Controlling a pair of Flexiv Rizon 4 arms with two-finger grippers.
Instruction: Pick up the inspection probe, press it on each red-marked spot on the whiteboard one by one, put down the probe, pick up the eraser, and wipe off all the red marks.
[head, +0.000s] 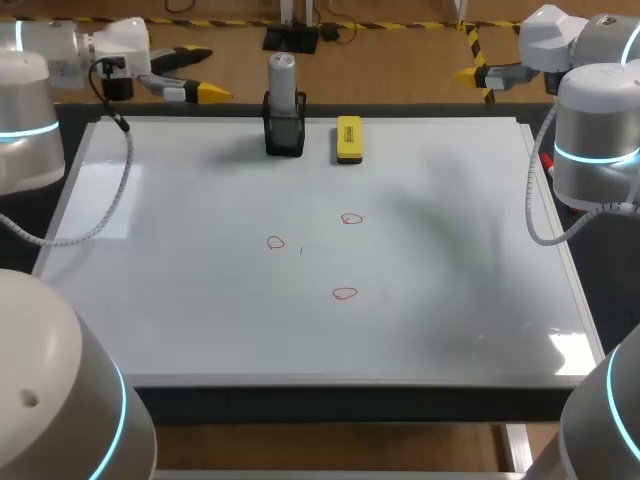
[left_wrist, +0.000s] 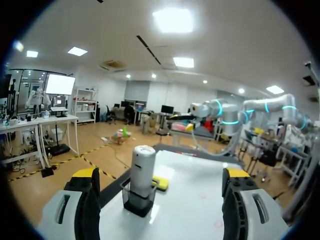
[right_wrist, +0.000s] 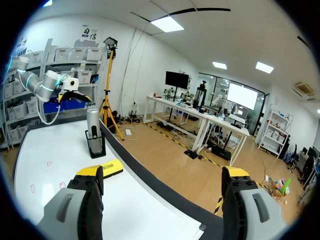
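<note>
The grey inspection probe stands upright in a black holder at the whiteboard's far edge. The yellow eraser lies just right of it. Three small red rings mark the middle of the whiteboard. My left gripper hovers open beyond the far left corner and points at the probe. My right gripper hovers open off the far right corner. From there the probe, eraser and a red ring show ahead. Neither gripper holds anything.
A grey cable from my left arm droops over the board's left edge. Another cable hangs along the right edge. A soft shadow lies across the board's right half.
</note>
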